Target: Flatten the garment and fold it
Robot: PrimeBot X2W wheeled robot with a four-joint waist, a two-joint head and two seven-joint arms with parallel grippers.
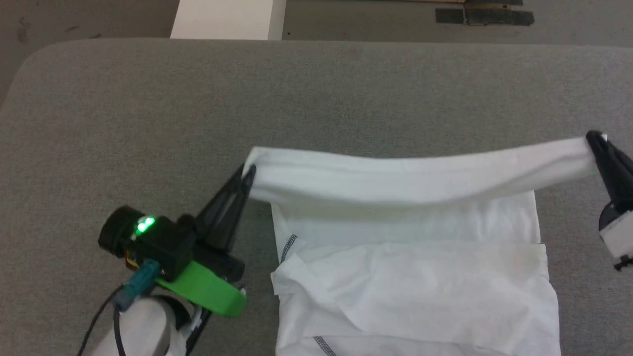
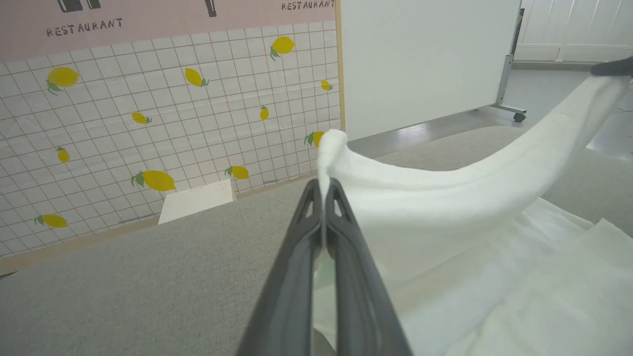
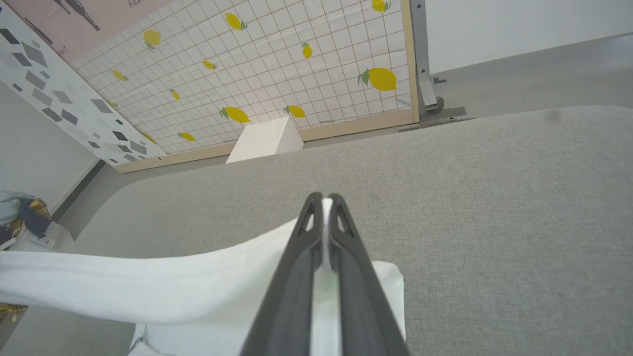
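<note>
The shirt (image 1: 410, 277) lay on the grey table (image 1: 148, 123), right of centre in the head view and reaching that view's bottom edge. Its near part rested flat on the cloth top in loose, creased layers, with dark zigzag stitching (image 1: 289, 245) showing along its left side. Its far edge was raised off the table and stretched as a sagging band between the two grippers. The left gripper (image 1: 248, 173) was clamped on the band's left end, and a small tuft of fabric stuck out past its tips. The right gripper (image 1: 593, 137) was pinched on the right end, at the view's right edge, with white cloth between its fingers (image 3: 296, 277). A white box (image 1: 227, 20) stood on the floor beyond the table's far edge, before a tiled wall with lemons (image 2: 148, 123).
</note>
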